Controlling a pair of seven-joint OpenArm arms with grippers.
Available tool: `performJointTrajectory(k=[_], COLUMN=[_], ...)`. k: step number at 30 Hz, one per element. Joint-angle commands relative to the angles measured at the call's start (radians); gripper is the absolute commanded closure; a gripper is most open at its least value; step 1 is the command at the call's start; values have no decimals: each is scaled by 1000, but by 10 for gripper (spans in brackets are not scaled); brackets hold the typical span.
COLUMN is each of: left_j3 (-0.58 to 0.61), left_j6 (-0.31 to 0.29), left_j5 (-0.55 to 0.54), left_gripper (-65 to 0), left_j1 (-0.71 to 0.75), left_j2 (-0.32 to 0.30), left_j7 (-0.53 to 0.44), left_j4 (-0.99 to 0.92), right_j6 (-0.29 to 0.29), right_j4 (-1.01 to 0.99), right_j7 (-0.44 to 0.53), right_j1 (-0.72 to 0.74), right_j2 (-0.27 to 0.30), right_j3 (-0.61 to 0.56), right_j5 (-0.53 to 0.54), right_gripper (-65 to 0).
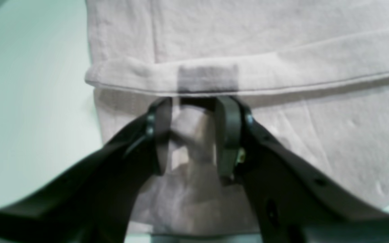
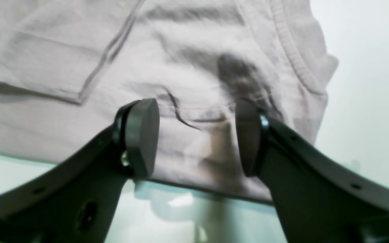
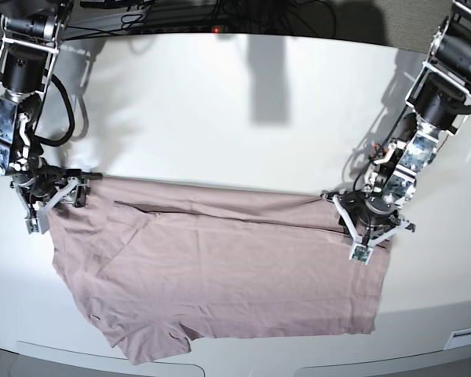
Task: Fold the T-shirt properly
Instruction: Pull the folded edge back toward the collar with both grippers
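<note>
The mauve-pink T-shirt (image 3: 235,275) lies sideways on the white table (image 3: 235,102), its upper part folded over along a long crease. My left gripper (image 3: 363,224) is at the hem end. In the left wrist view its pads stand apart (image 1: 194,104) just below the hem band (image 1: 316,64), and a small ridge of cloth rises between them. My right gripper (image 3: 53,200) is at the shirt's opposite top corner. Its jaws are wide open (image 2: 196,114) over the cloth beside the ribbed collar (image 2: 292,57). A sleeve (image 3: 141,345) sticks out at the front left.
Black cables (image 3: 165,16) run along the table's back edge. The table's front edge (image 3: 298,369) passes close under the shirt. Bare white tabletop (image 3: 235,102) lies behind the shirt between the two arms.
</note>
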Motion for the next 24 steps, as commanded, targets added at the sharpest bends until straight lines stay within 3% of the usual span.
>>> performJointTrajectory(k=[1,11,24], left_j3=[-1,-1,-42], left_j6=[-10,-56,-60], left_j5=[-24,-150,-160], left_gripper=[-215,-215,-215], left_j1=[-6,-6,42], left_j2=[-9,-9,-10], left_j7=[49,90,135], left_j4=[2,2,2], right_j6=[6,-16,-23], right_j4=[14,14,14], right_j7=[26,6,-82], right_j1=[20,19,-21], right_j2=[21,21,32], right_j3=[5,-69,-108], right_j5=[1,-71,-57], right_gripper=[-359,-355,-355])
